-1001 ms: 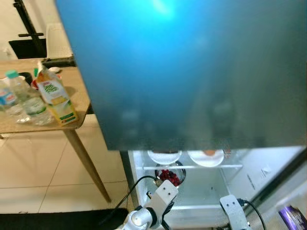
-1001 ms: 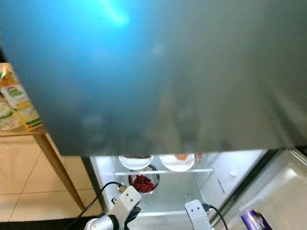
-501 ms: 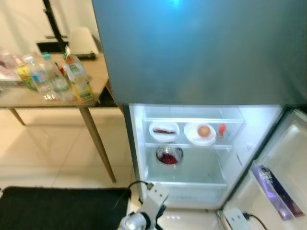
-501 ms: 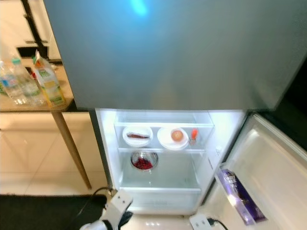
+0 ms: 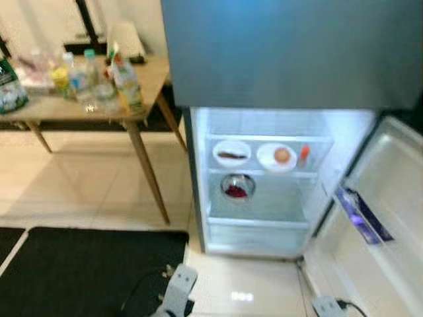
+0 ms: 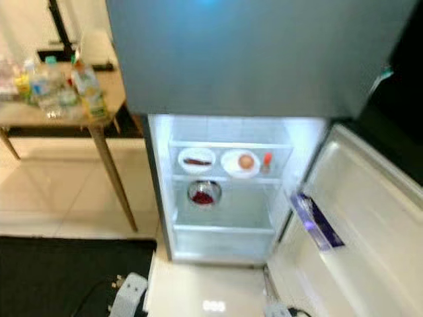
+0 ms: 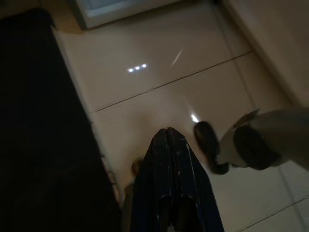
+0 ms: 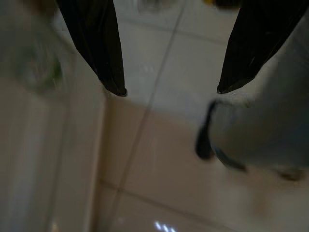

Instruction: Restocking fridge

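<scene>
The fridge (image 5: pixel 271 203) stands with its lower compartment lit and its door (image 6: pixel 370 244) swung out to the right. On the upper shelf sit a white plate with dark food (image 5: pixel 231 154), a plate with an orange round item (image 5: pixel 278 156) and a small red bottle (image 5: pixel 303 154). A bowl of red berries (image 5: pixel 236 187) sits on the shelf below. A juice carton (image 5: pixel 127 82) and water bottles (image 5: pixel 89 76) stand on the wooden table (image 5: pixel 73 113) at left. My left gripper (image 7: pixel 168 131) hangs shut over the floor tiles. My right gripper (image 8: pixel 171 91) hangs open and holds nothing.
A purple packet (image 5: pixel 357 212) lies in the door shelf. A black mat (image 5: pixel 79 271) covers the floor at lower left, in front of the table. A green bag (image 5: pixel 8 90) sits at the table's left end. My right arm (image 7: pixel 256 145) is near the left gripper.
The camera has pulled back from the fridge, so the whole lower compartment, the door and the floor now show. Both arms sit lower in the picture. Nothing in the fridge has shifted.
</scene>
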`<state>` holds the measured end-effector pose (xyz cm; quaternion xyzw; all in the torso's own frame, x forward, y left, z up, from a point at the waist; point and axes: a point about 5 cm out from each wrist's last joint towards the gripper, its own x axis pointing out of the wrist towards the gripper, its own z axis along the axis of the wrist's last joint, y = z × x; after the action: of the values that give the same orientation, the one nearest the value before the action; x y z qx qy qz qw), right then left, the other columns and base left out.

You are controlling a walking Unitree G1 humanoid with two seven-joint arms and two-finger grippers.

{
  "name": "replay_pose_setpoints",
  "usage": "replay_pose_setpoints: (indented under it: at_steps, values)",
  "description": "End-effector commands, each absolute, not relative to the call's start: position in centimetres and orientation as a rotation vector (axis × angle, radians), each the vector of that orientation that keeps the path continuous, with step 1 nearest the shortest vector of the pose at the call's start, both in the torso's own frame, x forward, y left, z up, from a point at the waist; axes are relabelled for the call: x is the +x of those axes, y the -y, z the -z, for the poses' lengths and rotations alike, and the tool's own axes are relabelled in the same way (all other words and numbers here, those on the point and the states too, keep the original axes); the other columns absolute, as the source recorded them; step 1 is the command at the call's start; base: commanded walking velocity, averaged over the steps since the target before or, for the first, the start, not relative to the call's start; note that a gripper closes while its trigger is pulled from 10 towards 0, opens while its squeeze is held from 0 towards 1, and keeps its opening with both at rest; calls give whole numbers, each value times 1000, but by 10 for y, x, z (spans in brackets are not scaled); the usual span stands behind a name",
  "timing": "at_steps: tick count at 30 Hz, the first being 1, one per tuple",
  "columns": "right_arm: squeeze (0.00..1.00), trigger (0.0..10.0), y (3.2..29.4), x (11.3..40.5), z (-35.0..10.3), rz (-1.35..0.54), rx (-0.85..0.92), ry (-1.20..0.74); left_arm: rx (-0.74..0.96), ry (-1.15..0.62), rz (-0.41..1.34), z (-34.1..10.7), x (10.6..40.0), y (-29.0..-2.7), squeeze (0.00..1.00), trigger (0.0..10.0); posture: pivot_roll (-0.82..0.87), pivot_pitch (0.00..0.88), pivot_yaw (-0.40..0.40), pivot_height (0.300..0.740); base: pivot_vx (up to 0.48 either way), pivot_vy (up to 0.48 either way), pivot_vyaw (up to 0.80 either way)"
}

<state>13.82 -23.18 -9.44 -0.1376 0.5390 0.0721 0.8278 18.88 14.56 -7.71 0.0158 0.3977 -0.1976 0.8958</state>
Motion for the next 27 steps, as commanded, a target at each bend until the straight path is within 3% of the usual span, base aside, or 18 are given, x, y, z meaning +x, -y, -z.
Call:
replay_pose_setpoints:
  at_steps: [1, 4, 12, 19, 27]
  values:
    - [0, 10000, 228, 134, 97, -153, -312, -1165, -22, -886, 310, 84, 177, -161, 0, 10000, -102, 0, -16, 735, -368, 0, 0]
    - [0, 10000, 229, 133, 97, -152, -317, -1174, -36, -899, 289, 86, 174, -163, 0, 10000, -102, 0, -16, 735, -368, 0, 0]
    - [0, 10000, 231, 129, 99, -149, -318, -1201, -51, -1004, 248, 98, 146, -166, 0, 10000, -109, 0, -18, 735, -337, 0, -788]
    - [0, 10000, 232, 130, 98, -138, -339, -1200, -67, -1036, 177, 102, 134, -173, 0, 10000, -111, 0, -28, 735, 0, 0, -737]
    - [0, 10000, 230, 129, 99, -146, -352, -1206, -51, -1043, 164, 103, 131, -176, 0, 10000, -111, 0, -28, 735, 0, 0, 0]
